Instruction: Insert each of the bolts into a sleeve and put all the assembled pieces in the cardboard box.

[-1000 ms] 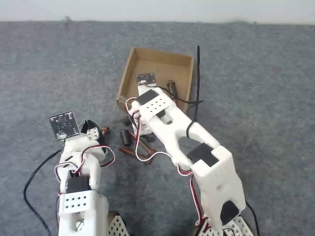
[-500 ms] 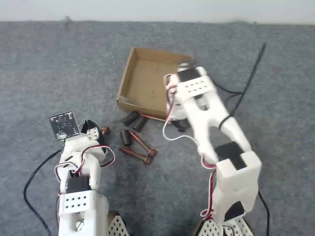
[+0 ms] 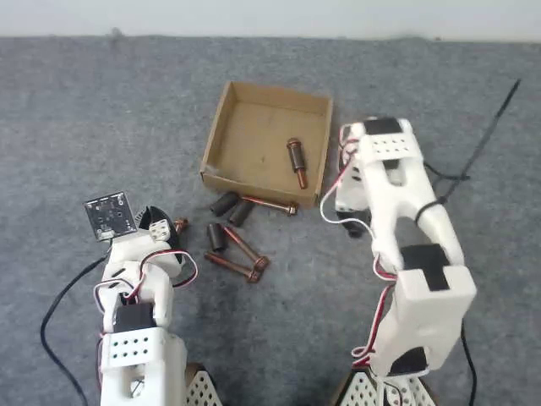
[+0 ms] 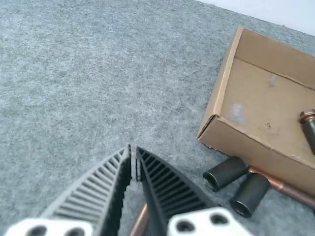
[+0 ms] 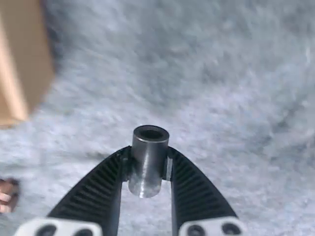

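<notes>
The cardboard box (image 3: 254, 135) holds one bolt fitted in a sleeve (image 3: 296, 162). In front of it lie three loose dark sleeves (image 3: 224, 203) and three copper bolts (image 3: 245, 245). My right arm (image 3: 389, 169) stands just right of the box. Its gripper (image 5: 147, 153) is shut on a dark sleeve (image 5: 147, 169), held level above the carpet. My left gripper (image 4: 133, 150) sits low at the front left, tips together, with a copper bolt (image 4: 140, 221) on the carpet below the fingers. That bolt's head (image 3: 179, 225) shows beside the left gripper from above.
Grey carpet covers the whole floor. In the left wrist view the box (image 4: 266, 98) is ahead of the fingers, with two sleeves (image 4: 225, 172) and a bolt (image 4: 280, 184) against its near wall. The right arm's black cable (image 3: 486, 135) trails off to the right.
The right arm has swung from over the box to its right side, uncovering the assembled piece inside. The left arm has not moved.
</notes>
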Robot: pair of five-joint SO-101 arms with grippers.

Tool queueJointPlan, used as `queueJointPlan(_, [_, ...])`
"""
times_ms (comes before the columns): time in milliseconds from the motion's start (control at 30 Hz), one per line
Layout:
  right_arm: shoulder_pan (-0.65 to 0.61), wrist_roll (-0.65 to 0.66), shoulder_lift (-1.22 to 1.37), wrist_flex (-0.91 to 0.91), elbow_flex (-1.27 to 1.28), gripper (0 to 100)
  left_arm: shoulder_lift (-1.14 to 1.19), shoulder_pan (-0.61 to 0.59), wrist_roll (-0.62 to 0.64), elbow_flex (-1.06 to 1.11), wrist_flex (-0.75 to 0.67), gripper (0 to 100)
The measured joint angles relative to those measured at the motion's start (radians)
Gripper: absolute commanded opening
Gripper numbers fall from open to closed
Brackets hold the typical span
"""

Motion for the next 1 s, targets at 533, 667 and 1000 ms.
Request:
queueJointPlan(533, [0.198, 0.098, -0.244, -0.172, 0.373, 0.6, 0.000, 0.000, -0.055, 0.000, 0.000, 2])
queueJointPlan(667, [0.256, 0.135, -0.281, -0.233, 0.459, 0.6, 0.000, 0.000, -0.055, 0.000, 0.000, 2])
queueJointPlan(1000, [0.341, 0.178, -0.428, -0.358, 0.655, 0.6, 0.000, 0.002, -0.203, -0.071, 0.242, 2])
